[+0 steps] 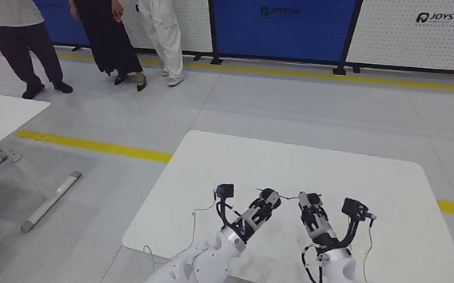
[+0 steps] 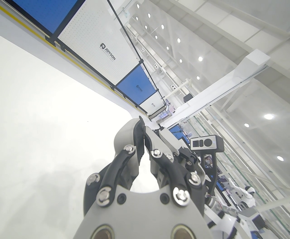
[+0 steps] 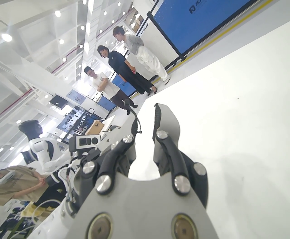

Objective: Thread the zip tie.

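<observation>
the zip tie (image 1: 288, 198) reads as a thin dark strand above the white table (image 1: 368, 181), bridging the small gap between your two grippers. the left gripper (image 1: 271, 197) is clenched, seemingly on one end of it, while the right gripper (image 1: 309, 201) has its jaws parted with table showing between them. to thread well, i judge you should hold the left grip steady, square the free tip to the head's slot, and close the right only once the strand sits between its pads; the only writing is a printed logo on the panels (image 1: 283, 22) behind, left unread here.
</observation>
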Available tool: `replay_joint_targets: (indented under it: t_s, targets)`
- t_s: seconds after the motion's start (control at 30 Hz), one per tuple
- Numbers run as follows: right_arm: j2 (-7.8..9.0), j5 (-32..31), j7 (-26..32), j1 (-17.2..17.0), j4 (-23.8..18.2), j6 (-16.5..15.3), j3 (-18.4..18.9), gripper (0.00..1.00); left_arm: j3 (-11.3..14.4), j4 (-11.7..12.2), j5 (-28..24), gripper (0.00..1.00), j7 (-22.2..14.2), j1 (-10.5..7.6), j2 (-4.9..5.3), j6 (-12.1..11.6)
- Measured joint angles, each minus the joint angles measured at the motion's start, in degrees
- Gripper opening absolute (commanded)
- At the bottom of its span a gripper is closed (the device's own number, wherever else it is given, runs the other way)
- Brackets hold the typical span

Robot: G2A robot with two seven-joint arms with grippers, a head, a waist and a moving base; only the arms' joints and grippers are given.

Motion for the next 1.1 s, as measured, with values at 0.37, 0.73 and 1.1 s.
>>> replay_joint_targets:
  t_s: [0.37, 0.73, 1.1]
  targets:
    - [-0.05, -1.6, 0.8, -0.1, 0.1, -1.4, -0.2, 0.0, -0.4, -0.4, 0.8, 0.0, -0.5, 0.6, -0.11, -1.2]
    - [-0.01, -3.0, 1.6, -0.3, -0.4, -2.6, 0.2, 0.0, -0.5, -0.8, 1.9, 0.2, -0.8, 0.48, -0.3, -1.5]
    - [-0.11, -3.7, 0.4, -0.8, -0.6, -2.9, 0.5, 0.0, -0.2, -0.2, 3.5, 0.43, -1.2, 0.51, -0.49, -0.6]
